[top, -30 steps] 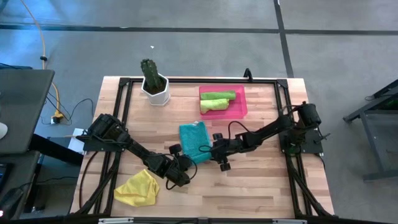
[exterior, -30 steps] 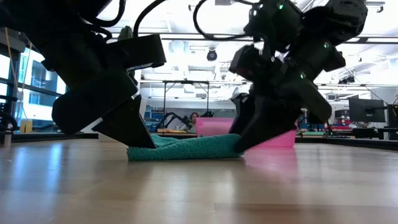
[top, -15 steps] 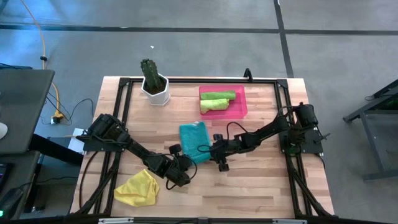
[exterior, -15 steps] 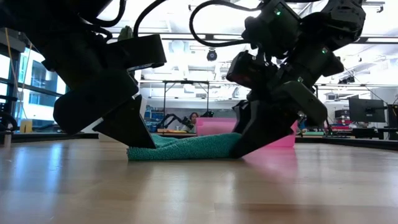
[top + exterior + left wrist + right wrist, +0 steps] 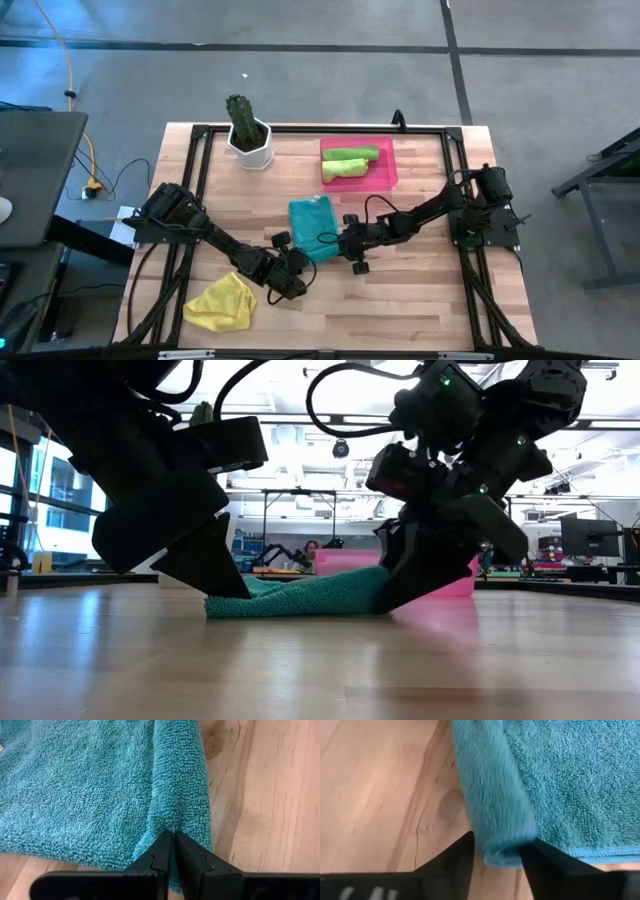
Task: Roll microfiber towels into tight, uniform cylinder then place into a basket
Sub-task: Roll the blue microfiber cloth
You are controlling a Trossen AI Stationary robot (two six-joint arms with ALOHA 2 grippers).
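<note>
While two green rolls [image 5: 349,154] lie in the basket [image 5: 388,180], from above the teal towel [image 5: 311,222] lies flat mid-table, long axis toward the basket, both grippers at its near edge. Low down, left gripper [image 5: 222,584] and right gripper [image 5: 392,595] flank that edge. Left wrist: fingers [image 5: 162,851] pinched on one corner. Right wrist: fingers [image 5: 456,856] parted, straddling the folded opposite corner.
</note>
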